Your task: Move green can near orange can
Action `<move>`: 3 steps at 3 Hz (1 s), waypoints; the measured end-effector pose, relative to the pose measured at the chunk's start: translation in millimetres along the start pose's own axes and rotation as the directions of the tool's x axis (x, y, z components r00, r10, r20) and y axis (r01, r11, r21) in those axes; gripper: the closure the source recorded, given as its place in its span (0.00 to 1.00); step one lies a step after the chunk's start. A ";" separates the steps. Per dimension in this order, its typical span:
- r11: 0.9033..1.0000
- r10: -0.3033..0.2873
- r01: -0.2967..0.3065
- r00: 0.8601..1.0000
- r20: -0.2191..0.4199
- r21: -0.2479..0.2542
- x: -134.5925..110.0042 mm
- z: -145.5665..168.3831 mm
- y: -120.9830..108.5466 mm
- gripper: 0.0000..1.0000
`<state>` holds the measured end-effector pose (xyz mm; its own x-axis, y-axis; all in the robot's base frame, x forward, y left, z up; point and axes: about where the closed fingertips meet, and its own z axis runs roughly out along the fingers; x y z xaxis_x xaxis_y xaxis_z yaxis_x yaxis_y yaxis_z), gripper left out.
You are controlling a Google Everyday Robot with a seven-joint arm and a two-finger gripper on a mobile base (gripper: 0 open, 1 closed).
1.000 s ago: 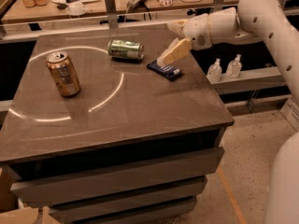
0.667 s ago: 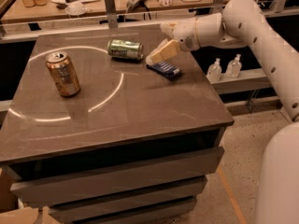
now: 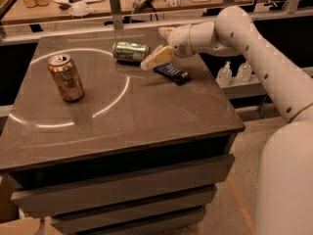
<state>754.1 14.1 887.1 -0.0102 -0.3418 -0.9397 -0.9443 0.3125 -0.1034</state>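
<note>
The green can (image 3: 130, 51) lies on its side, upper middle. The gripper (image 3: 153, 47), fingers apart, hangs just right of it. The orange can (image 3: 66, 77) stands upright at left.

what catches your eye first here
The big white arm reaches in from the right, its hand just right of the green can lying on its side near the table's back. The orange can stands upright at the left, inside a bright ring of light.

Arm (image 3: 254, 48) outstretched, claw (image 3: 157, 49) low (fingers (image 3: 155, 58) apart)
</note>
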 end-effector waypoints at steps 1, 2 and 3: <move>1.000 -0.025 0.025 0.999 -0.020 -0.007 8.6 15.4 -7.9 0.00; 0.999 -0.046 0.045 0.999 -0.020 -0.025 9.5 27.4 -15.2 0.15; 0.997 -0.055 0.055 0.998 -0.004 -0.046 7.1 35.0 -18.8 0.36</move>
<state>783.3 36.8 871.0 0.0406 -0.3617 -0.9314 -0.9575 0.2523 -0.1397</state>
